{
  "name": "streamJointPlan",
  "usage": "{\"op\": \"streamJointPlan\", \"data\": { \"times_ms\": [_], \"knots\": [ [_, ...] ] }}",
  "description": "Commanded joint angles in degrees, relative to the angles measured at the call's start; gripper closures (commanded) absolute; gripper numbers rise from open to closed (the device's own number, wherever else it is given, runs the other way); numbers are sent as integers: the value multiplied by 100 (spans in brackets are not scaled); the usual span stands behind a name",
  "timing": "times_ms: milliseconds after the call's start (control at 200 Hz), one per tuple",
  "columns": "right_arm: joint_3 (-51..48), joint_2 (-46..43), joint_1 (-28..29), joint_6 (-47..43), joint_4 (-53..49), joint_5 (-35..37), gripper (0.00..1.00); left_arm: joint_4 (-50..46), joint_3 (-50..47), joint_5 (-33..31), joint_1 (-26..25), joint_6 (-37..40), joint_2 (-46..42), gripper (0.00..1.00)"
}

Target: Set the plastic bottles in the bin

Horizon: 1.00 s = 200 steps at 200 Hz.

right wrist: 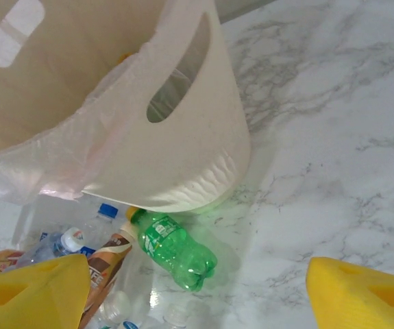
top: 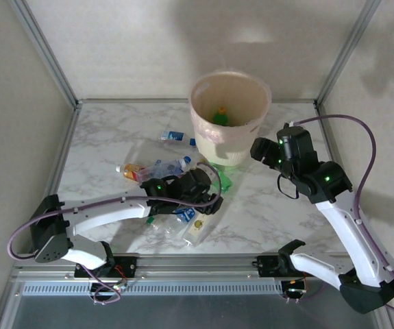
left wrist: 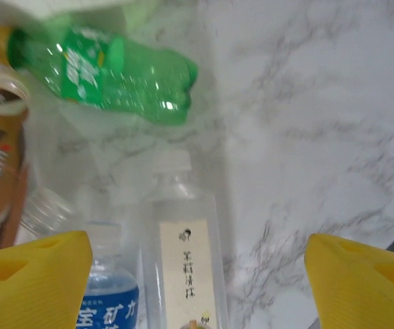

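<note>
The left gripper [left wrist: 198, 236] hangs wide open and empty over the bottles [top: 162, 168] heaped on the table [top: 265, 205] left of the bin [top: 207, 137], lined up on a clear bottle [left wrist: 183, 260], likely its next pick. The right gripper [right wrist: 198, 264], likewise spread and empty, sits beside the bin's right wall, out of the way. One bin; one green bottle [top: 220, 115] inside it; another green one [right wrist: 176, 250] at its foot; at least six more in the heap, too tangled for an exact count

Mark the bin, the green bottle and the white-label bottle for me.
bin [right wrist: 210, 157]: right wrist view, outer wall below the handle slot.
green bottle [right wrist: 176, 250]: right wrist view, mid body.
white-label bottle [left wrist: 186, 267]: left wrist view, on its label.
</note>
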Motion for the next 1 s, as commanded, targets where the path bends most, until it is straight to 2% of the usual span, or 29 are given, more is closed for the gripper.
{"op": "streamJointPlan", "data": {
  "times_ms": [0, 65, 656, 821, 996],
  "knots": [
    [-163, -195, 13, 404, -252, 276, 17, -313, -135, -16, -210, 104, 336, 18],
    [-231, -292, 20, 489, -266, 264, 17, -326, -129, -78, -285, 117, 592, 13],
    [-427, -651, 11, 861, -645, 191, 16, -60, 250, -365, -234, -158, 1768, 10],
    [-443, -740, 17, 920, -719, 215, 17, 13, 389, -271, -165, -133, 1990, 13],
    [-463, -791, 12, 944, -746, 228, 19, -73, 597, -251, -169, -90, 2254, 21]
  ]
}}
